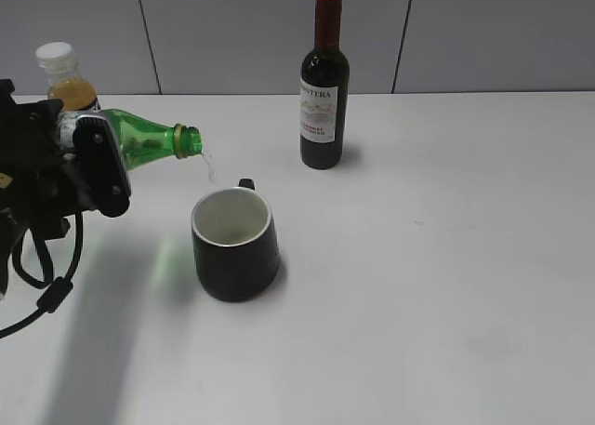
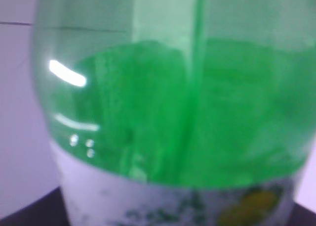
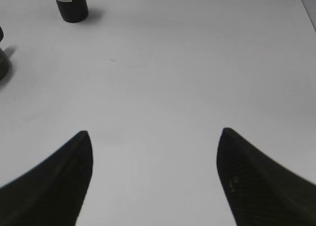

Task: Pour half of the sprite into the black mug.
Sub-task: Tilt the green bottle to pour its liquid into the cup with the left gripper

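Note:
My left gripper [image 1: 93, 160] is shut on the sprite [image 1: 149, 139], a green plastic bottle held tilted nearly level with its open mouth to the right. A thin clear stream falls from the mouth toward the black mug [image 1: 234, 244], which stands upright just below and right, white inside, handle at the back. The bottle's green body and label fill the left wrist view [image 2: 173, 117], hiding the jaws. My right gripper [image 3: 154, 137] is open and empty over bare table; it does not show in the exterior view.
A dark wine bottle [image 1: 323, 83] stands upright behind the mug, right of centre; its base shows in the right wrist view [image 3: 70, 3]. An orange juice bottle [image 1: 65, 79] with a white cap stands at the far left behind my left arm. The table [image 1: 446, 258] is white.

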Tool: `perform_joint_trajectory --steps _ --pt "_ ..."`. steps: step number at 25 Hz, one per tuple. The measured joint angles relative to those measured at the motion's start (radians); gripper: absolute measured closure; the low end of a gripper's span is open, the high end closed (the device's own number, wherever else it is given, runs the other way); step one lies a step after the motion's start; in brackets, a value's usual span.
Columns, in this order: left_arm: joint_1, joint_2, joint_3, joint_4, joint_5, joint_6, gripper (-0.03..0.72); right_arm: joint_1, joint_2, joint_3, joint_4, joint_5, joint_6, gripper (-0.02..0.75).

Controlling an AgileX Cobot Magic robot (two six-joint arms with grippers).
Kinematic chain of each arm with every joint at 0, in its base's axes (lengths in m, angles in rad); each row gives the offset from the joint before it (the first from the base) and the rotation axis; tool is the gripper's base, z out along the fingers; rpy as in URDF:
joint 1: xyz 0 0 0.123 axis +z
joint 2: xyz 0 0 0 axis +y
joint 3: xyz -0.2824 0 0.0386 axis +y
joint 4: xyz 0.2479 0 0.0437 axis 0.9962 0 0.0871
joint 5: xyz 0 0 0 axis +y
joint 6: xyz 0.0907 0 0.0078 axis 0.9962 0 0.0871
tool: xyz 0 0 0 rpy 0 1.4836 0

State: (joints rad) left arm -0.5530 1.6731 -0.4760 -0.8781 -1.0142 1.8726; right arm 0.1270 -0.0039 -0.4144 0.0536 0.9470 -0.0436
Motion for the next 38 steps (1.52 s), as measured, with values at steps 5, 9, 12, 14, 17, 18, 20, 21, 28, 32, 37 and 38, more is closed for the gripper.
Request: perform_joint_trajectory --steps 5,9,12,14,17,18,20,21,28,32,37,38 --pt "0.000 0.000 0.000 0.002 -0.005 0.049 0.234 0.000 0.000 0.000 0.000 0.000 0.000 0.146" --pt "0.000 0.000 0.000 0.003 -0.012 0.069 0.234 0.000 0.000 0.000 0.000 0.000 0.000 0.146" --pt "0.000 0.000 0.000 0.004 -0.013 0.077 0.235 0.000 0.000 0.000 0.000 0.000 0.000 0.146" --pt "0.000 0.000 0.000 0.004 -0.016 0.080 0.235 0.000 0.000 0.000 0.000 0.000 0.000 0.146" --pt "0.000 0.000 0.000 0.004 -0.024 0.081 0.235 0.000 0.000 0.000 0.000 0.000 0.000 0.146" --pt "0.000 0.000 0.000 0.004 -0.026 0.081 0.235 0.000 0.000 0.000 0.000 0.000 0.000 0.146" --pt "0.000 0.000 0.000 0.004 -0.029 0.081 0.235 0.000 0.000 0.000 0.000 0.000 0.000 0.146" --pt "0.000 0.000 0.000 0.004 -0.030 0.081 0.235 0.000 0.000 0.000 0.000 0.000 0.000 0.146" --pt "0.000 0.000 0.000 0.004 -0.034 0.081 0.235 0.000 0.000 0.000 0.000 0.000 0.000 0.146" --pt "0.000 0.000 0.000 0.005 -0.039 0.081 0.235 0.000 0.000 0.000 0.000 0.000 0.000 0.146" --pt "0.000 0.000 0.000 0.005 -0.049 0.082 0.235 0.000 0.000 0.000 0.000 0.000 0.000 0.146" --pt "0.000 0.000 0.000 0.005 -0.049 0.082 0.235 0.000 0.000 0.000 0.000 0.000 0.000 0.146"
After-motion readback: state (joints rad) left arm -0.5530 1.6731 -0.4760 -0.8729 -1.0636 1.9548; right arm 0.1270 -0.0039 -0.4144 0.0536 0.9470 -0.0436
